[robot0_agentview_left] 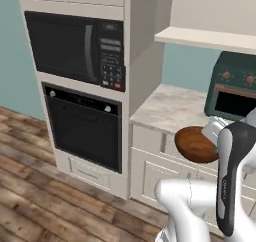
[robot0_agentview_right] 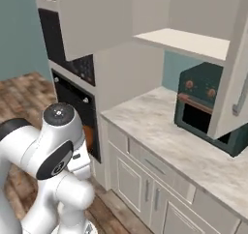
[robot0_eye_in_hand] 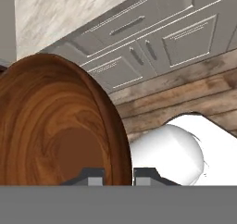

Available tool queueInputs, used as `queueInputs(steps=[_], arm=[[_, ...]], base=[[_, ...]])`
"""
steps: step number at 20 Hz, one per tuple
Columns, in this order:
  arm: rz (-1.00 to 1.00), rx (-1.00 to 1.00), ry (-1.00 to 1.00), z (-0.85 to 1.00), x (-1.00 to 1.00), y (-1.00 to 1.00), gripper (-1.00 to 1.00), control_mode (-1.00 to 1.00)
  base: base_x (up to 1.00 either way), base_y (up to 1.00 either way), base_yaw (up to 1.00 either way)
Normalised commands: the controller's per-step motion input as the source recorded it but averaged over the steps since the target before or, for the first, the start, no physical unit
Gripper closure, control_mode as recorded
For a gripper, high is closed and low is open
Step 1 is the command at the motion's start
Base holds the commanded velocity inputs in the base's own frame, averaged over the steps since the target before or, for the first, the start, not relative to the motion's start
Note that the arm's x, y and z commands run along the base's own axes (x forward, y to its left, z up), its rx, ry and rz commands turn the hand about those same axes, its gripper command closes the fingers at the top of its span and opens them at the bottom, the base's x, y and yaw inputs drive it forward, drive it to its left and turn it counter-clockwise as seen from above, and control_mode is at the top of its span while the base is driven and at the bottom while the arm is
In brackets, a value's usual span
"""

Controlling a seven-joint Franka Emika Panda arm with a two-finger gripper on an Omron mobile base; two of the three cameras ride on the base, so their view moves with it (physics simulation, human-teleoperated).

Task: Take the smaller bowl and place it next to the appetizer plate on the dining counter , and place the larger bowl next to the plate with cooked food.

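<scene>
Gripper: one gripper (robot0_eye_in_hand: 118,174), its two dark fingertips (robot0_eye_in_hand: 95,176) clamped on the rim of the smaller bowl (robot0_eye_in_hand: 55,126), one tip on each side of the rim's edge.
Smaller bowl: one glossy reddish-brown wood-grain bowl, held in the air and tipped on its side; in the left base view the smaller bowl (robot0_agentview_left: 195,144) hangs in front of the lower cabinets, just below the edge of the table (robot0_agentview_left: 170,108), its hollow facing the camera.
Hand view: the bowl's grained inside close up, with grey cabinet drawers and doors (robot0_eye_in_hand: 152,42) and the plank floor (robot0_eye_in_hand: 185,98) beyond it.
Left base view: one black microwave (robot0_agentview_left: 75,46) stacked over one black wall oven (robot0_agentview_left: 85,126) in a tall cream cabinet column, left of the bowl.
Right base view: the arm's white joints in front, with only a sliver of the bowl showing just past them; behind them the long marble top and an open cream shelf (robot0_agentview_right: 186,42) above it.
Toaster oven: one dark green toaster oven (robot0_agentview_right: 208,107) with two orange knobs, standing at the back of the table, well apart from the bowl.
Surface: pale beige marble-patterned table over cream panelled cabinets with slim bar handles.
Room: brown wood-plank floor, teal walls (robot0_agentview_left: 12,61), cream upper cabinets at the far end.
</scene>
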Motion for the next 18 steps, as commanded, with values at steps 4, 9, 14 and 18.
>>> queueInputs(steps=[4,9,14,18], arm=[[0.00,0.00,0.00,0.00,0.00,0.00,1.00,1.00],[0.00,0.00,0.00,0.00,0.00,0.00,1.00,1.00],[0.00,0.00,0.00,0.00,0.00,0.00,1.00,1.00],[0.00,0.00,0.00,0.00,0.00,0.00,1.00,1.00]], base=[[-0.23,0.11,0.63],[0.16,0.17,0.57],[0.65,0.21,0.44],[0.98,0.39,0.32]])
